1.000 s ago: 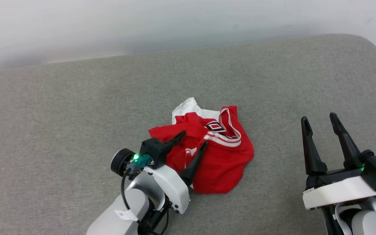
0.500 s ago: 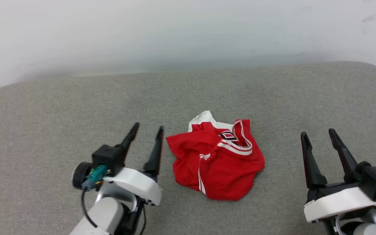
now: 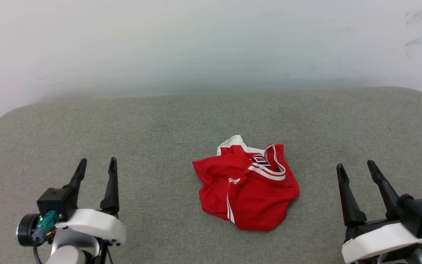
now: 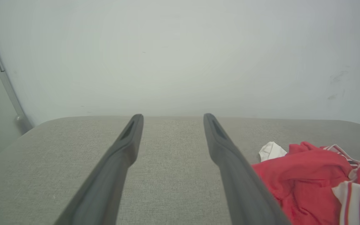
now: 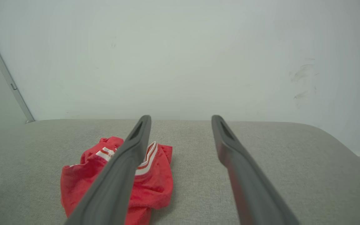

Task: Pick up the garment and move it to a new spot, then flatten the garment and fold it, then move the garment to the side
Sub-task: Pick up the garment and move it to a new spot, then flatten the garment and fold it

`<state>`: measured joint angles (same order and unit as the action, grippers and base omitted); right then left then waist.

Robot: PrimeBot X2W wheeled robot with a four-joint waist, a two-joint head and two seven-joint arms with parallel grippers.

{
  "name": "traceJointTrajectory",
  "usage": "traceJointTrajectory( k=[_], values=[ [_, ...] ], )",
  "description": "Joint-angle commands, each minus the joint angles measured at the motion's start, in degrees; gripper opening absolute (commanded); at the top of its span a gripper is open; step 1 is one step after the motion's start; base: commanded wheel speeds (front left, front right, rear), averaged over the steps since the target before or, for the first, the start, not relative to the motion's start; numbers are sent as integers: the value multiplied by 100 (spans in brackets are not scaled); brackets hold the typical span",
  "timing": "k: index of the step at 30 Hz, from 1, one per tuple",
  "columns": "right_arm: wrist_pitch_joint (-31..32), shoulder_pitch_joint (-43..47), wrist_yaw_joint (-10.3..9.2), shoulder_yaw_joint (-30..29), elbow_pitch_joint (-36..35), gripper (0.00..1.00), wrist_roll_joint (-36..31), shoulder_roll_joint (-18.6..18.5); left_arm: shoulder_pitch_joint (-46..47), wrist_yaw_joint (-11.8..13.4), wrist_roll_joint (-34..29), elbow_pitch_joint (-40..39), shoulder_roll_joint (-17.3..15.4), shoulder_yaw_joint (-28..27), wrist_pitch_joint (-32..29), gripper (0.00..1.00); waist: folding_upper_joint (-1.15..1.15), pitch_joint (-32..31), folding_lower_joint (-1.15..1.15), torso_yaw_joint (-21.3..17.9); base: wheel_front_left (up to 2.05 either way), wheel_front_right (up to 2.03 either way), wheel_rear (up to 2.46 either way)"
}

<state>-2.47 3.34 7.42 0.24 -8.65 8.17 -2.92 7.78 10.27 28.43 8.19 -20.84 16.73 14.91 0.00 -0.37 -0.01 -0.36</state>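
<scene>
Pale blank wall behind; in front of it a grey fabric-covered surface with rounded far corners.

Garment: red jersey in a crumpled heap, about midway between the left and right edges and nearer the near edge than the far one. Striped trim and a bit of black lettering sit on top towards its far right; a white scrap pokes out at the far side. Nothing touches it.

Left end effector: near the near left corner, fingers spread wide, nothing between them, well apart from the heap.

Right end effector: near the near right corner, also spread and empty, closer to the heap than the left but clear of it.

Step, as I read it: a pause between grasps. The garment is neither flattened nor folded. Whether this is already its new spot cannot be told.

Next move calls for the left arm alone to come back in to the heap's left edge, while the right stays where it is. The layers are bunched, so a pinch risks catching several folds at once.
</scene>
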Motion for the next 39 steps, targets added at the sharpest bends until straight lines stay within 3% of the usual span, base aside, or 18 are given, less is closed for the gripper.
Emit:
traceJointTrajectory(
  k=[1,10,24,33,39],
  values=[
    [14,82,13,-5,-22,100,-5,7,-92,-11,-9,-28,-44,-62,36,100,0,-15,1,-1,0,0,0],
    [38,154,13,12,-67,100,28,8,-324,-126,53,-134,-69,-178,36,100,0,-50,1,-5,0,0,0],
    [8,71,13,0,-40,100,7,8,71,-219,3,-97,-51,-26,-152,100,0,26,1,17,0,0,0],
    [69,-122,13,54,-121,100,-66,8,1315,-698,20,131,293,703,-1179,100,0,443,1,27,0,0,0],
    [79,-269,13,110,-121,100,-92,8,2151,-1167,90,751,666,1258,-1929,100,0,690,1,-109,0,0,0]
  ],
)
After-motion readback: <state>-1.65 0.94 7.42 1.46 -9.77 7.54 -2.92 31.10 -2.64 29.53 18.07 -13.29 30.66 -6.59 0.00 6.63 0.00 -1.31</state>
